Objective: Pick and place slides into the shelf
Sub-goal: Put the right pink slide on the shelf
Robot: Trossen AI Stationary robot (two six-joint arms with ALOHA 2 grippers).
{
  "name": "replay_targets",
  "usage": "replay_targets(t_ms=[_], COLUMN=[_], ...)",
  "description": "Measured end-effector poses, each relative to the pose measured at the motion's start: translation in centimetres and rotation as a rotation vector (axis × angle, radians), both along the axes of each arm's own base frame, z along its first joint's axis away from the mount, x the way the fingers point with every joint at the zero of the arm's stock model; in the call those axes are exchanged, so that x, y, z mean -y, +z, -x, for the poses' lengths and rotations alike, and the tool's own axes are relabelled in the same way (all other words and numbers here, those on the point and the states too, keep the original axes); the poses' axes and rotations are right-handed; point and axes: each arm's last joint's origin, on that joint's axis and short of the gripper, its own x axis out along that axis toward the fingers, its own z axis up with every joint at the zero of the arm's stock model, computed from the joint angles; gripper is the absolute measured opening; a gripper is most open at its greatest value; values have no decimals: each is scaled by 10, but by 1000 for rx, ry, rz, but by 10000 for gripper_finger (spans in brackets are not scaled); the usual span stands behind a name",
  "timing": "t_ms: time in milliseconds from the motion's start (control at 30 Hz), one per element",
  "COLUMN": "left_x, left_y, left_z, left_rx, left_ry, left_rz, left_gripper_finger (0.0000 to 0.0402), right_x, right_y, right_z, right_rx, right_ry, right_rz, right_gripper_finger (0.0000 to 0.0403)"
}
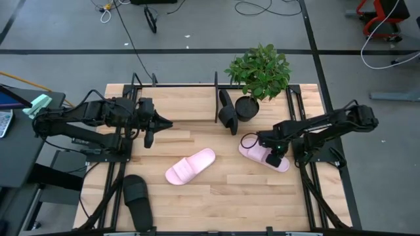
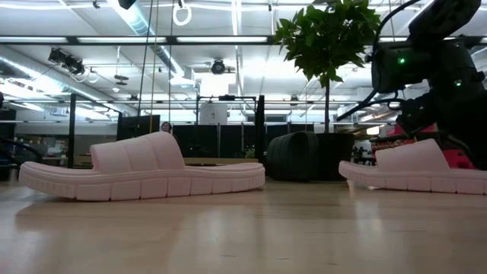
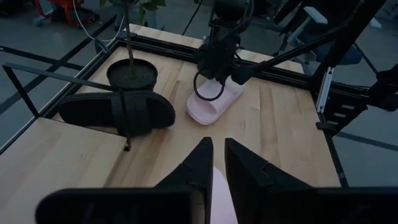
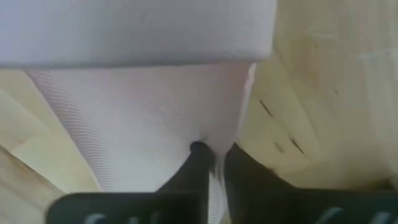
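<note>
— Pink slide fills my right wrist view. What is your right gripper doing?

— My two fingers are pinched on its side edge, on the table near the plant pot.

— And the left gripper?

— Nearly closed, holding nothing, up over the table's left side.

— The others?

— One pink slide lies mid-table. One black slide stands beside the shelf. Another black slide lies at the front left.
</note>
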Motion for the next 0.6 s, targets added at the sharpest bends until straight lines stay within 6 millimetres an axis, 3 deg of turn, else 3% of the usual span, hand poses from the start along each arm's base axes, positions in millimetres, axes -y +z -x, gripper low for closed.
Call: replay_targets(t_ms=[300, 600], left_x=[-1, -1], left_y=[0, 0], left_z=[0, 0], left_rx=[0, 0], left_ry=[18, 18], left_rz=[-8, -8], left_gripper_finger=[42, 35], right_x=[-10, -33], right_y=[21, 60], right_z=[12, 18], right_rx=[103, 229], right_ry=[62, 244], right_rz=[37, 149], right_gripper_finger=[18, 14])
